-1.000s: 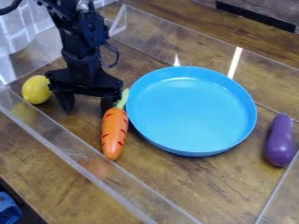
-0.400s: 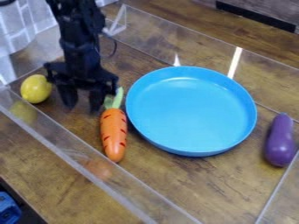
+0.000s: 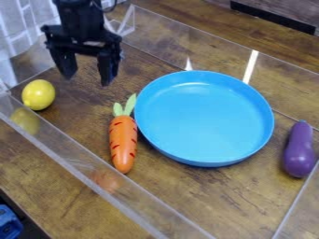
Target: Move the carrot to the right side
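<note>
Carrot (image 3: pixel 121 143) lies touching your plate (image 3: pixel 203 118); gripper (image 3: pixel 82 70) hangs spread and empty, so a sloppy grab shoves it.

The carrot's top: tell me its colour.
Green, above an orange body with dark ridge lines. The carrot shows in the camera view, the only one, lying left of the blue plate.
</note>
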Controlling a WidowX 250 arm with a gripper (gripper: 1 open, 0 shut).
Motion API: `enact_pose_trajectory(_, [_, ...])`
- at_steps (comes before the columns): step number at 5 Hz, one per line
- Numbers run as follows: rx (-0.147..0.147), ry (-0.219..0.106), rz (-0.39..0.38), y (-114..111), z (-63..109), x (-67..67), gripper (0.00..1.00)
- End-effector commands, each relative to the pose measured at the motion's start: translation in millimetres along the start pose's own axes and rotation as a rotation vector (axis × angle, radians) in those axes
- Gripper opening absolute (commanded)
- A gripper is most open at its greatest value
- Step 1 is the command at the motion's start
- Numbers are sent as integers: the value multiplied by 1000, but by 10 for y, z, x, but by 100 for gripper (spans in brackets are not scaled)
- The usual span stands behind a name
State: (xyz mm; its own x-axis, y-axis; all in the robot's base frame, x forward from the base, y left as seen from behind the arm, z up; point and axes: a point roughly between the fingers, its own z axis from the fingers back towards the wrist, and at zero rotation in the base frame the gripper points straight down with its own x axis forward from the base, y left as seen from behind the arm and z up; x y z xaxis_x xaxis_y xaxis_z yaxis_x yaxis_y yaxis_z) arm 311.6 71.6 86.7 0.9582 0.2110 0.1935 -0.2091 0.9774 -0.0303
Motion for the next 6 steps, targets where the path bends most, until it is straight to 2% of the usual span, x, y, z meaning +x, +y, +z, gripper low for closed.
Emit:
enact_pose_trajectory(1, [7, -114, -15, 191, 297, 131, 100])
enact_pose_trajectory(2, [2, -120, -32, 287, 262, 129, 100])
enact_pose_trajectory(4, [-23, -114, -137, 160, 179, -28, 100])
enact_pose_trajectory(6, [-10, -122, -71, -62, -33, -22, 100])
